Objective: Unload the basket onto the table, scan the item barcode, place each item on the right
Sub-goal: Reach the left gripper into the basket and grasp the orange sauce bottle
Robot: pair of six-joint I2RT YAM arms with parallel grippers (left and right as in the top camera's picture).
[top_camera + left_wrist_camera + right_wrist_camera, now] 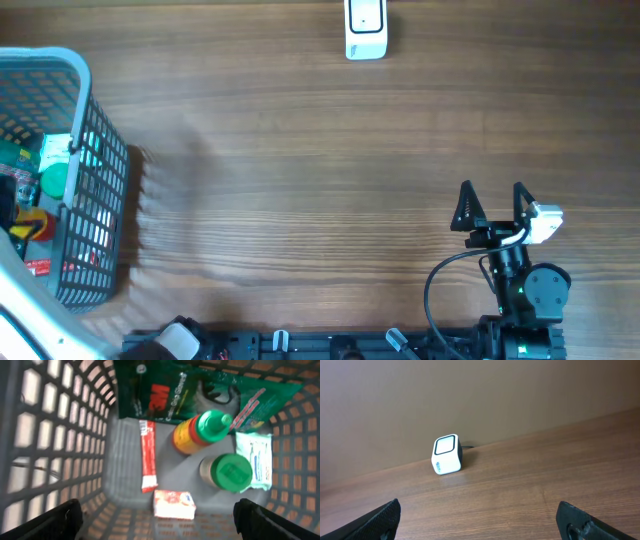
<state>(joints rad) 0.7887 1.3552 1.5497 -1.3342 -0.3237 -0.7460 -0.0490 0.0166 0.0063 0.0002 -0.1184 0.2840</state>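
Overhead, the right pincer (pixel 493 205) sits toward the desk's (pixel 300 180) near right corner, spread and empty, while the grey basket (pixel 95 210) stands at the left edge. In the left wrist view the left pincer (pixel 157 520) hangs spread over that basket, where a small box (pixel 173 504), a red sachet (pixel 148 455), a green-lidded jar (pixel 227 472), a green-capped yellow bottle (pixel 200 432) and a green pack (pixel 150 395) lie untouched. The white scanner (pixel 366 28) stands at the desk's far edge, well apart from both pincers.
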